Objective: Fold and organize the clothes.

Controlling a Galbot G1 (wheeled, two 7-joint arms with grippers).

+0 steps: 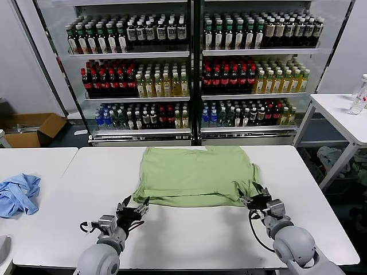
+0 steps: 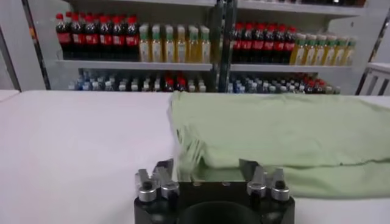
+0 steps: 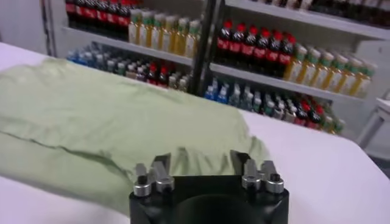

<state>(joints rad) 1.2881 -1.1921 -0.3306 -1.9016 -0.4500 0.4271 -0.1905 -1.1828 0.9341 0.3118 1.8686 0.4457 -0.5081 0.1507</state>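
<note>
At the far left of the head view an open cardboard box (image 1: pixel 34 127) sits on the floor, and nearer, a second white table (image 1: pixel 34 166) carries a crumpled light blue cloth (image 1: pixel 18 193). Beside it stands the main white table (image 1: pixel 189 240) — a plain, matte top. The left gripper (image 1: pixel 133 207) rests low over this top just at the near left corner of the green shirt (image 1: pixel 195 175), its fingers (image 2: pixel 163 178) apart and holding nothing. The shirt lies folded into a rough rectangle in the middle of the table toward the far edge, its printed side not showing. The right gripper (image 1: pixel 257 199) sits at the shirt's near right corner, fingers (image 3: pixel 159 170) likewise spread, the cloth just ahead of them. Behind the table, glass-fronted coolers (image 1: pixel 195 69) hold rows of bottles — dark, red-capped, yellow and blue-labelled; no label can be read. At the far right another white table (image 1: pixel 338 114) bears a clear bottle (image 1: pixel 360 94).
</note>
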